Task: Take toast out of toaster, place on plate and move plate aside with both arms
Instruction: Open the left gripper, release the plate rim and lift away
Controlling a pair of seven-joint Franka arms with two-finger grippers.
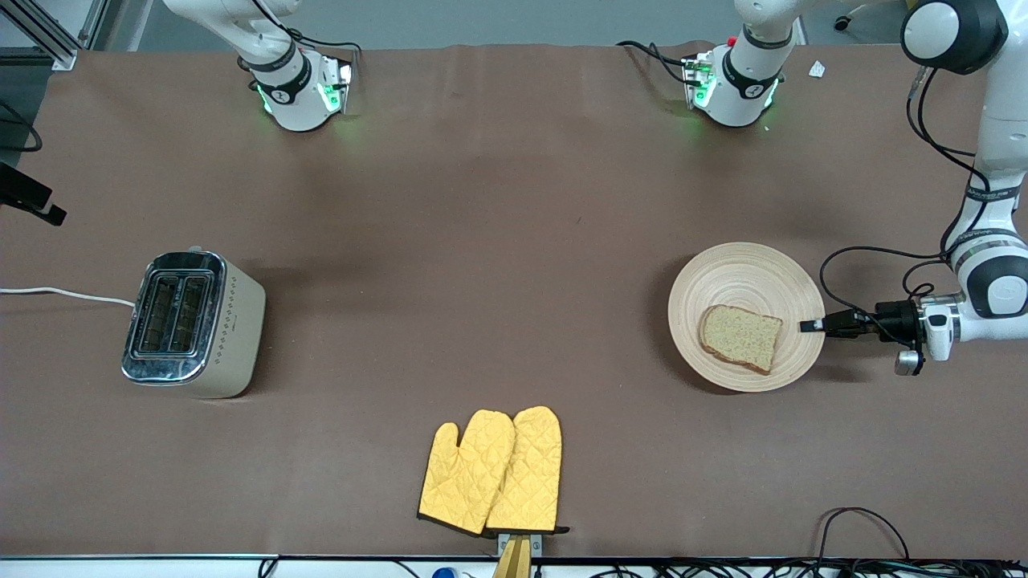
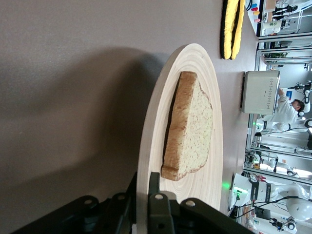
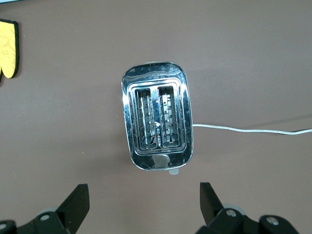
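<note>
The round wooden plate (image 1: pixel 739 273) lies toward the left arm's end of the table. The toast (image 1: pixel 740 337) lies flat on it, on the part nearer the front camera. My left gripper (image 1: pixel 807 325) is slanted down toward the table and shut on the plate's rim on the side away from the toaster. In the left wrist view, its fingers (image 2: pixel 155 195) clamp the plate's rim (image 2: pixel 156 126), one above and one below, close to the toast (image 2: pixel 192 131). My right gripper (image 3: pixel 144 200) is open and empty, high over the toaster (image 3: pixel 157 122).
The silver two-slot toaster (image 1: pixel 193 321) stands toward the right arm's end, its slots empty and its white cord (image 1: pixel 64 295) running off the table edge. Two yellow quilted oven mitts (image 1: pixel 494 474) lie at the table's front edge, in the middle.
</note>
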